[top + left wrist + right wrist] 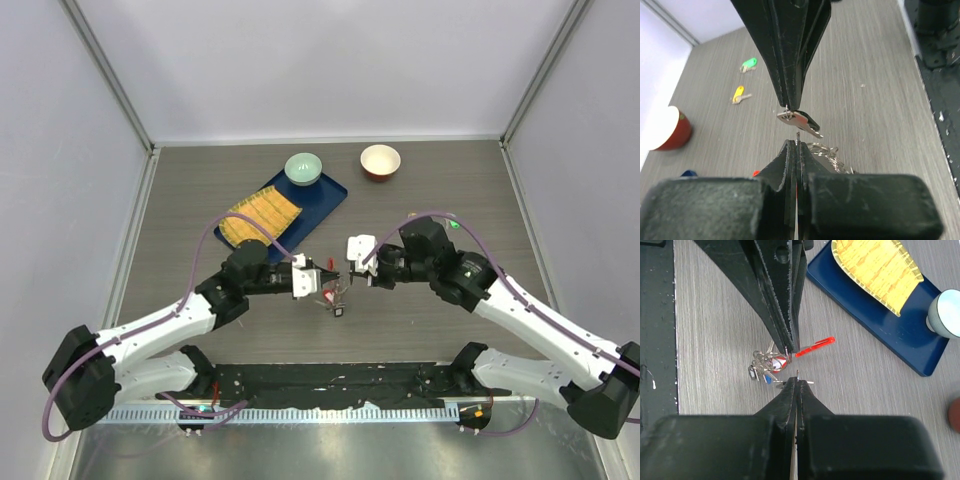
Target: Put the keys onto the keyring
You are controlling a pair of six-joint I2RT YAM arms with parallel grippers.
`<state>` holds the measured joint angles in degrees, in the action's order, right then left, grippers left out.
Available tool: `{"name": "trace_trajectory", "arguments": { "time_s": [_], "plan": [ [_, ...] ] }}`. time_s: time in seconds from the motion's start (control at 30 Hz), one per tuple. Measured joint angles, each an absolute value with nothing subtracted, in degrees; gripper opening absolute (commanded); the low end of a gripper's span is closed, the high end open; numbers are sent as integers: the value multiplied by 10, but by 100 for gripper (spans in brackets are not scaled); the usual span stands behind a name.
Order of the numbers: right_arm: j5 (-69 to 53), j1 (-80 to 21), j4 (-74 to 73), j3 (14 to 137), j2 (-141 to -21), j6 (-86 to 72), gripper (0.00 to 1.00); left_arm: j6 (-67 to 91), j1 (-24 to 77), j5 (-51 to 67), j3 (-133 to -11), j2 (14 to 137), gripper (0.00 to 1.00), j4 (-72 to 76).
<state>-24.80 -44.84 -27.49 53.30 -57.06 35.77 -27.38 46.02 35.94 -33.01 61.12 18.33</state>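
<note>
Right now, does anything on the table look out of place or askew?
Nothing spilled or damaged. The yellow mat lies askew, one end hanging off the blue tray onto the table. The green key and yellow key lie loose on the table, apart from the keyring.

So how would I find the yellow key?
In the left wrist view, start at the red bowl on the grey table. Two little keys lie loose to its right; the yellow key is the one nearer the bowl, with a yellow plastic head, while the green key lies just beyond it.
</note>
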Motion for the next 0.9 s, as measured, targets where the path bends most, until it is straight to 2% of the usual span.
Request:
{"name": "trace_trajectory", "arguments": {
  "time_s": [0.23,0.5,0.9],
  "plan": [
    [-218,-452,-274,520,-561,359,1,-336,515,276,-386,621,0,87],
    [-200,-468,-269,500,-542,362,1,-394,519,230,-406,611,0,19],
    [-192,-487,-237,481,-540,363,1,-395,540,218,-375,594,0,44]
  ]
}}
